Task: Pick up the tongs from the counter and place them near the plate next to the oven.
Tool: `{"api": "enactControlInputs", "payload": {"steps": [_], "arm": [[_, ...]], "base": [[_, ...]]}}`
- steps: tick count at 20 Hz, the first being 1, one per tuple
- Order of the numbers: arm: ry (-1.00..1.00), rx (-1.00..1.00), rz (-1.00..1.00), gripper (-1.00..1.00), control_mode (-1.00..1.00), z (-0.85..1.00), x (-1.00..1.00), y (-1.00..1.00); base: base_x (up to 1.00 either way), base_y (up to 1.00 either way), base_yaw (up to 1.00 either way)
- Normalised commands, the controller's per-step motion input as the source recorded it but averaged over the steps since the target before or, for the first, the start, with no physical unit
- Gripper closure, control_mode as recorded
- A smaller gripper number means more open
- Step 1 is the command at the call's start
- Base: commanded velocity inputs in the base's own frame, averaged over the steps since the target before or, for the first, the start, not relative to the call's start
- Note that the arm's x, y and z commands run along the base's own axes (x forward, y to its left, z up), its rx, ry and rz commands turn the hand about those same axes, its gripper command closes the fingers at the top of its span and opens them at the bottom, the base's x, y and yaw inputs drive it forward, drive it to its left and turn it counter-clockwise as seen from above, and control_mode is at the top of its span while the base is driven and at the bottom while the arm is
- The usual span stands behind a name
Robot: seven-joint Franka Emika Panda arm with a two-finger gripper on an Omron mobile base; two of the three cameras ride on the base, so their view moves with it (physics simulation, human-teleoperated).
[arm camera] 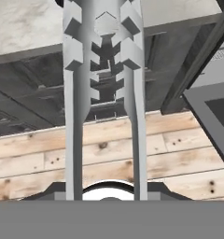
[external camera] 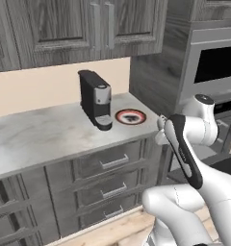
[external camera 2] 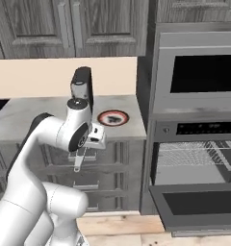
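Tongs held in mid-air, off the counter

The tongs (arm camera: 104,93) hang clamped in the gripper (external camera 2: 81,153), in front of the drawers below the counter (external camera 2: 40,113) edge; the plate (external camera 2: 112,117) sits on the counter beside the oven (external camera 2: 199,96), whose door hangs open.

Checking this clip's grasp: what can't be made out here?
- Tool's fingertips: bottom edge of the hand view cuts them off, behind the tongs.
- Tongs' tip: top edge of the hand view.
- Tool contact on tongs: too small in the right base view.
- Plate pattern: too small.
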Motion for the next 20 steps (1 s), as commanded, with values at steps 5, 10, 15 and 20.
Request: {"api": "enactControlInputs", "payload": {"steps": [5,10,15,20], "arm": [[0.0,0.0,0.0,1.0,1.0,0.0,0.0,0.0],[0.0,0.0,0.0,1.0,1.0,0.0,0.0,0.0],[0.0,0.0,0.0,1.0,1.0,0.0,0.0,0.0],[0.0,0.0,0.0,1.0,1.0,0.0,0.0,0.0]], "base": [[0.57,0.0,-0.22],[0.59,0.0,-0.21],[0.56,0.0,-0.2],[0.51,0.0,-0.2]]}}
